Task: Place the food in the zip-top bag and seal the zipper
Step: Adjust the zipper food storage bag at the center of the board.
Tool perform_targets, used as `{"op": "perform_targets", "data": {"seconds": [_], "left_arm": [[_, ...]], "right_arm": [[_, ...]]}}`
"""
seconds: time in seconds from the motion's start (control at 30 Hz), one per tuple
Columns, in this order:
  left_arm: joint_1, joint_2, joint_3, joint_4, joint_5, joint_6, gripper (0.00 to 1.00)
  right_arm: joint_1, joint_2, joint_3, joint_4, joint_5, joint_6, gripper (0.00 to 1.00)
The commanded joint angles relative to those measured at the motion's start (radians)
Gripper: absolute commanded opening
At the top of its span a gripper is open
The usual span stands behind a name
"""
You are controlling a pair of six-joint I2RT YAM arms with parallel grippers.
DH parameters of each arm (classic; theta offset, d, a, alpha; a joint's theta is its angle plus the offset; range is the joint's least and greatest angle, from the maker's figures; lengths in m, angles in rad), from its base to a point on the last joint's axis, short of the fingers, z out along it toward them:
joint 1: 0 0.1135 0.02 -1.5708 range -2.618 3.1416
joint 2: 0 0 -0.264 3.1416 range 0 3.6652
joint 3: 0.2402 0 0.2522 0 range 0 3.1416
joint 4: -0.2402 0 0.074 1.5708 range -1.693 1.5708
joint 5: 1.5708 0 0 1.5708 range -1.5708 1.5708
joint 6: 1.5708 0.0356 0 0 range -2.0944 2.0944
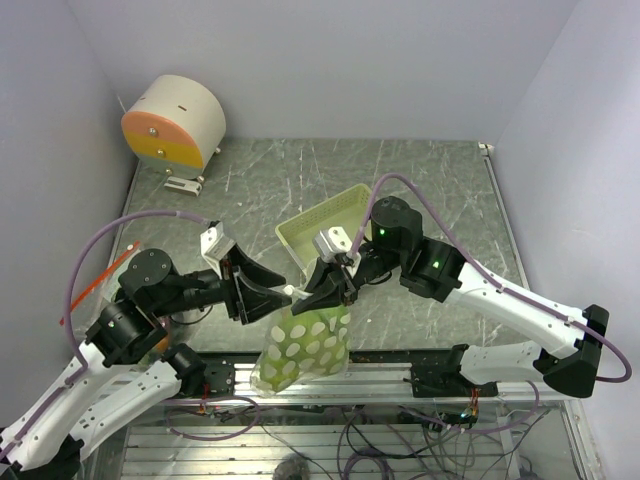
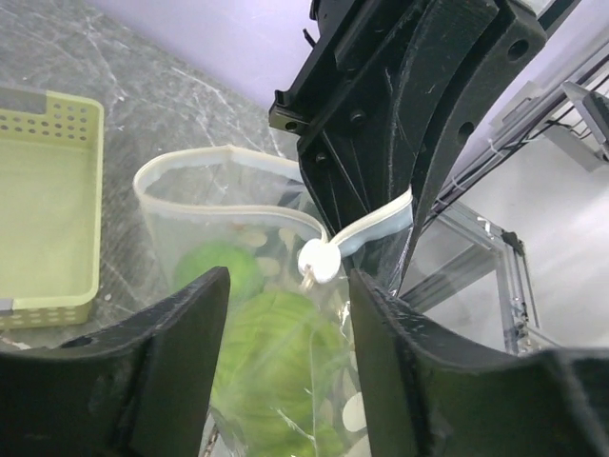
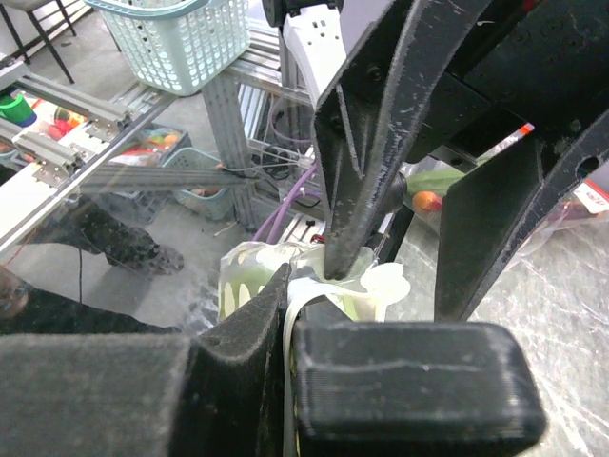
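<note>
Overhead view of two black-and-white robot arms meeting at the lower centre of the frame, over the near edge of a grey marbled table (image 1: pixel 300 170). A clear zip-top bag (image 1: pixel 305 352) printed with white ovals hangs there. Its mouth is up and its body drops below the table edge.

Bumpy light-green balls (image 2: pixel 271 333) show through the plastic inside the bag, filling its lower part.

The right gripper (image 1: pixel 340 294), coming in from the right of the frame, is pinched tight on the white zipper strip at the bag's top edge and holds it up. The bag's mouth gapes open behind that pinch.

The left gripper (image 2: pixel 290 286), coming in from the left, has its two fingers apart. The round white zipper slider (image 2: pixel 319 259) sits in the gap between them, and neither finger visibly touches it.

A pale-green perforated basket (image 1: pixel 325 225) sits on the table just above the grippers, at centre frame. A round cream and orange drum (image 1: pixel 175 122) stands in the upper left corner.
</note>
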Motion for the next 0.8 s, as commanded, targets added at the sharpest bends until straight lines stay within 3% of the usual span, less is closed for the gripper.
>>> {"op": "perform_targets", "data": {"seconds": [0.0,0.07,0.1,0.27,0.33,0.47,0.67,0.77], "left_arm": [[0.002,-0.007,-0.032,0.112,0.075,-0.048,0.69],[0.003,-0.010,-0.050,0.143,0.094,-0.063,0.71],[0.003,-0.008,-0.056,0.149,0.099,-0.067,0.67],[0.002,0.001,-0.074,0.161,0.127,-0.067,0.31],[0.002,0.001,-0.076,0.162,0.126,-0.064,0.09],[0.002,-0.009,-0.031,0.043,0.052,0.006,0.07],[0.002,-0.033,0.092,-0.201,-0.214,0.148,0.07],[0.002,-0.032,0.097,-0.249,-0.291,0.167,0.07]], "right_arm": [[0.000,-0.007,0.035,0.011,-0.007,-0.018,0.00],[0.001,-0.007,0.037,0.008,-0.008,-0.020,0.00],[0.000,-0.007,0.038,0.005,-0.008,-0.022,0.00],[0.000,-0.012,0.040,-0.004,0.008,-0.026,0.00],[0.000,-0.013,0.039,-0.007,0.013,-0.029,0.00],[0.000,-0.020,0.034,-0.038,0.067,-0.039,0.00],[0.000,-0.036,-0.016,-0.087,0.200,-0.026,0.00],[-0.001,-0.029,-0.040,-0.103,0.266,-0.012,0.00]]}}
